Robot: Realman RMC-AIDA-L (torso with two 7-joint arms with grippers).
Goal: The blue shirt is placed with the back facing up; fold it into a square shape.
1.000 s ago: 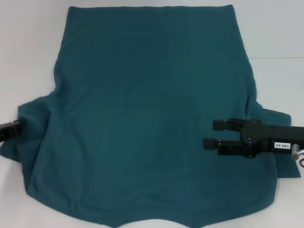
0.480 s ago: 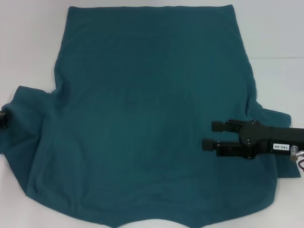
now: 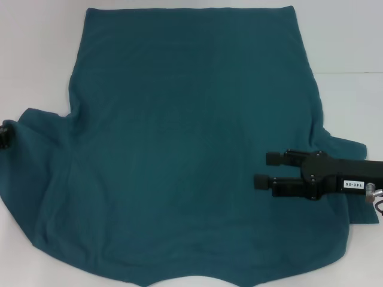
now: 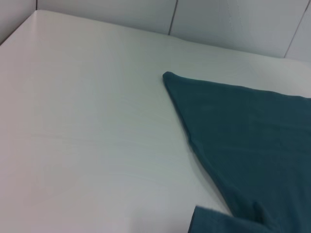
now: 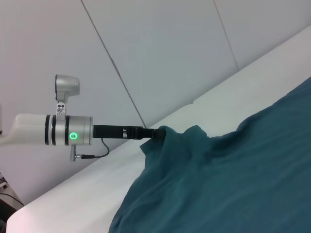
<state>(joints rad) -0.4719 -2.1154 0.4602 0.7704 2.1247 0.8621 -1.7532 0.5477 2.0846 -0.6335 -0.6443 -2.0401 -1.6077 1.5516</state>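
The blue shirt (image 3: 179, 149) lies spread on the white table, plain back up, hem far from me and collar at the near edge. My left gripper (image 3: 5, 136) is at the far left edge, at the tip of the shirt's left sleeve. In the right wrist view the left gripper (image 5: 154, 132) is shut on the sleeve fabric and holds it raised in a small peak. My right gripper (image 3: 267, 169) is open and empty, hovering over the shirt's right side near the right sleeve, fingers pointing left. The shirt also shows in the left wrist view (image 4: 252, 136) and the right wrist view (image 5: 233, 179).
The white table (image 3: 36, 48) shows bare on both sides of the shirt and beyond its hem. A pale wall (image 5: 160, 48) stands behind the table's far edge. The shirt's collar end runs off the near edge of the head view.
My left gripper has moved outward to the left and farther from me with the left sleeve, drawing the sleeve out flatter. The right arm has barely moved.
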